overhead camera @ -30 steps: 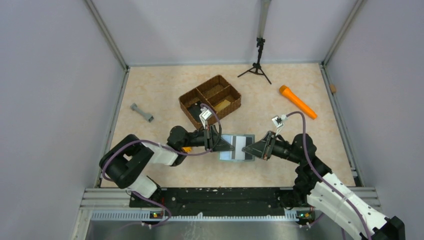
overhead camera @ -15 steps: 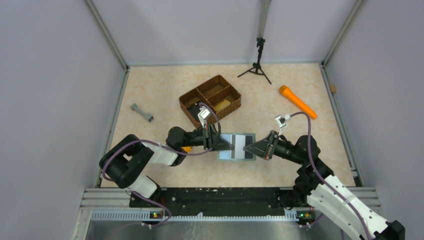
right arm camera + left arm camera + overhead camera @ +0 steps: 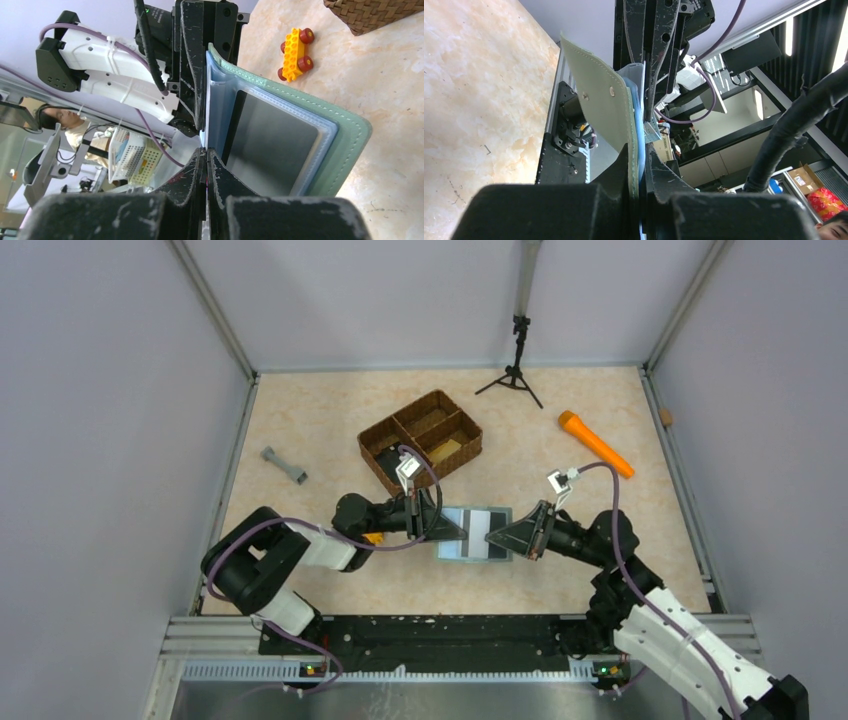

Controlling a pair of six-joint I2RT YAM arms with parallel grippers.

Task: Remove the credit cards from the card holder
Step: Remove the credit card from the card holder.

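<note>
The grey-green card holder (image 3: 462, 546) is held open high above the table between my two grippers. My left gripper (image 3: 456, 530) is shut on its left edge; in the left wrist view (image 3: 638, 150) the green cover (image 3: 599, 107) and blue pockets stand between the fingers. My right gripper (image 3: 494, 537) is shut on a thin card's edge at the holder's right side, seen edge-on in the right wrist view (image 3: 206, 150). A dark grey credit card (image 3: 272, 145) sits in a clear pocket of the holder (image 3: 347, 145). A pale card strip (image 3: 484, 532) shows from above.
The brown woven three-part basket (image 3: 376, 430) stands just behind the holder. A yellow toy car (image 3: 373, 538) lies under my left arm and also shows in the right wrist view (image 3: 295, 47). An orange torch (image 3: 595, 444), a grey bar (image 3: 284, 465) and a black tripod (image 3: 516, 370) lie farther off.
My right gripper has shifted slightly to the right and the pale card strip looks a little wider. My left gripper still holds the holder in place.
</note>
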